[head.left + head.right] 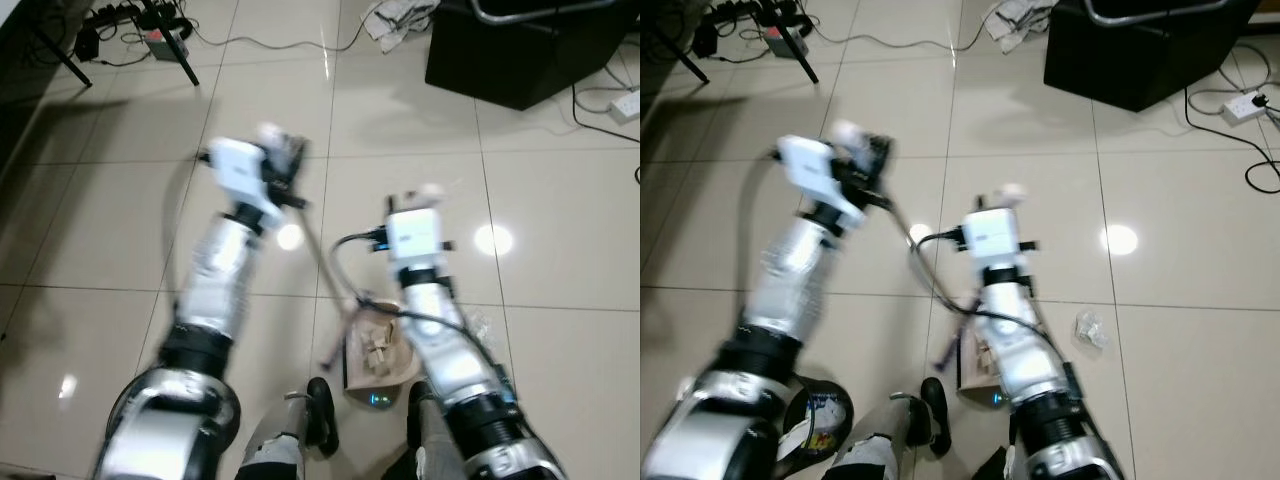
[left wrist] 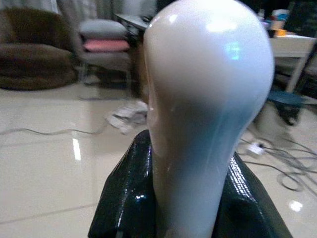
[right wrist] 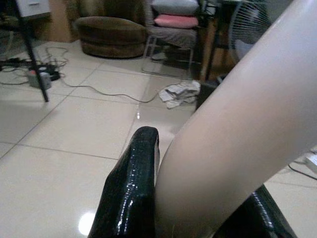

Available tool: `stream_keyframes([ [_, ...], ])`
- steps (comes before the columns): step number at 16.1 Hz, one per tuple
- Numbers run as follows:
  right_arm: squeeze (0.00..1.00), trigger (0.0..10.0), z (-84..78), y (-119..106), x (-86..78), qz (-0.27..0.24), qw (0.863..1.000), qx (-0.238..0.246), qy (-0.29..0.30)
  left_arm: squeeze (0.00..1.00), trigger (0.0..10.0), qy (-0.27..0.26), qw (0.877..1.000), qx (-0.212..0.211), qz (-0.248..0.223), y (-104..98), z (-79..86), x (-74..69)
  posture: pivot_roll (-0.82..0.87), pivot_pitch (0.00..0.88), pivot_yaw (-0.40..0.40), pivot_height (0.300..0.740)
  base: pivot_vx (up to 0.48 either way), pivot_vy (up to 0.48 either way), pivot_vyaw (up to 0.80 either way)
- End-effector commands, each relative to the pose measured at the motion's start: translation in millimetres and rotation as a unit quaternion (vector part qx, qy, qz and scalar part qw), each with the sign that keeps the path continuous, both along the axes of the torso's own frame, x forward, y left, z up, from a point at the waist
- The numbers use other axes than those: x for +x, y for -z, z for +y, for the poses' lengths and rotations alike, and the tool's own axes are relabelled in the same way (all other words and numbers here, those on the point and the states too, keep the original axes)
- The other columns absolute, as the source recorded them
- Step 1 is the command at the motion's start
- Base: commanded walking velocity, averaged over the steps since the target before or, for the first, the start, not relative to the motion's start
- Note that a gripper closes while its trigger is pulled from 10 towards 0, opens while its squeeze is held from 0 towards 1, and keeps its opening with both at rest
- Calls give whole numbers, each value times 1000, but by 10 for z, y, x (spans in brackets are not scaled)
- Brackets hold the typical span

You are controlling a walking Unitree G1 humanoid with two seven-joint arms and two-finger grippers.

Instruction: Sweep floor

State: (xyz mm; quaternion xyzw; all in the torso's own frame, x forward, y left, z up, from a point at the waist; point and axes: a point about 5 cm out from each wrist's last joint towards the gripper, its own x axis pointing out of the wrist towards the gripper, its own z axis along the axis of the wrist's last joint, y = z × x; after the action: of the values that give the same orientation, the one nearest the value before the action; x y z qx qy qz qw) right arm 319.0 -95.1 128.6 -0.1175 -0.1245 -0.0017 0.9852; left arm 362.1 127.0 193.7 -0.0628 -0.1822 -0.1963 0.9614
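1. Left gripper [image 2: 190, 208]: black fingers [image 2: 124, 198] clamped on the rounded white top of the broom handle [image 2: 203, 99]. Both pads press against it, no gap visible.
2. Right gripper [image 3: 193, 213]: fingers [image 3: 131, 188] closed round a pale dustpan handle [image 3: 237, 129] that runs up and away at a slant from between them.
3. From the head cameras the left arm [image 1: 225, 270] is raised and blurred. A thin shaft [image 1: 320, 255] slants from the left gripper down to the right, toward the floor between the arms.
4. The shaft ends at the dustpan [image 1: 380, 350], low and near, just left of the right arm [image 1: 430, 320]. The pan holds pale scraps, possibly paper or wood bits; blur makes it hard to say. Whether the broom head touches the pan, cannot tell.
5. A crumpled clear wrapper [image 1: 1090, 327] lies on the tile just right of the right arm, apart from the pan.
6. Floor [image 1: 560, 200]: glossy beige tiles with ceiling-light reflections.
7. Far right: a black box-like cabinet [image 1: 520, 50], with a white power strip [image 1: 627, 103] and cables beside it.
8. Far middle: crumpled cloth [image 1: 395, 18] on the floor, just left of the cabinet.
9. Far left: black stand legs [image 1: 170, 35], a small power box and a cable trailing right.
10. Wrist views, in the distance: a brown pouf [image 3: 111, 34], and a chair with pink and grey cushions [image 3: 173, 15].
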Motion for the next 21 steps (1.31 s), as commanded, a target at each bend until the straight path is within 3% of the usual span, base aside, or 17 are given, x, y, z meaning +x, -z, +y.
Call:
stream_keyframes([
  [1,0,10000,-26,61,-42,10,1000,5,-2,0,10000,-10,1000,-16,-15,-125,129,28,-39,159,156,740,0,0,0],
  [3,0,10000,-101,55,-33,13,1000,18,4,0,10000,-26,1000,-16,-4,-153,254,76,-51,113,148,740,0,0,0],
  [6,0,10000,-178,-20,-24,12,999,45,5,0,10000,-52,998,13,42,-17,358,96,-69,60,149,740,0,0,0],
  [7,0,10000,-235,-128,5,8,998,70,5,0,10000,-74,993,57,75,156,404,75,-87,27,149,740,0,0,0],
  [8,0,10000,-267,-234,7,5,996,86,1,0,10000,-83,989,89,88,285,419,11,-93,18,147,740,0,0,0],
  [11,0,10000,-343,-440,15,8,994,112,-5,0,10000,-108,985,103,92,421,472,-134,-99,0,122,740,0,0,0],
  [14,0,10000,-410,-709,-40,1,990,143,-12,0,10000,-172,974,121,89,569,591,-427,-109,0,82,740,0,-91,0],
  [17,0,10000,-419,-862,-43,-4,986,165,-21,0,10000,-184,968,148,85,623,600,-596,-92,0,40,740,0,-429,0],
  [21,0,10000,-406,-1008,-17,-2,983,177,-40,0,10000,-192,964,162,82,590,632,-708,-76,0,36,740,0,-451,0],
])
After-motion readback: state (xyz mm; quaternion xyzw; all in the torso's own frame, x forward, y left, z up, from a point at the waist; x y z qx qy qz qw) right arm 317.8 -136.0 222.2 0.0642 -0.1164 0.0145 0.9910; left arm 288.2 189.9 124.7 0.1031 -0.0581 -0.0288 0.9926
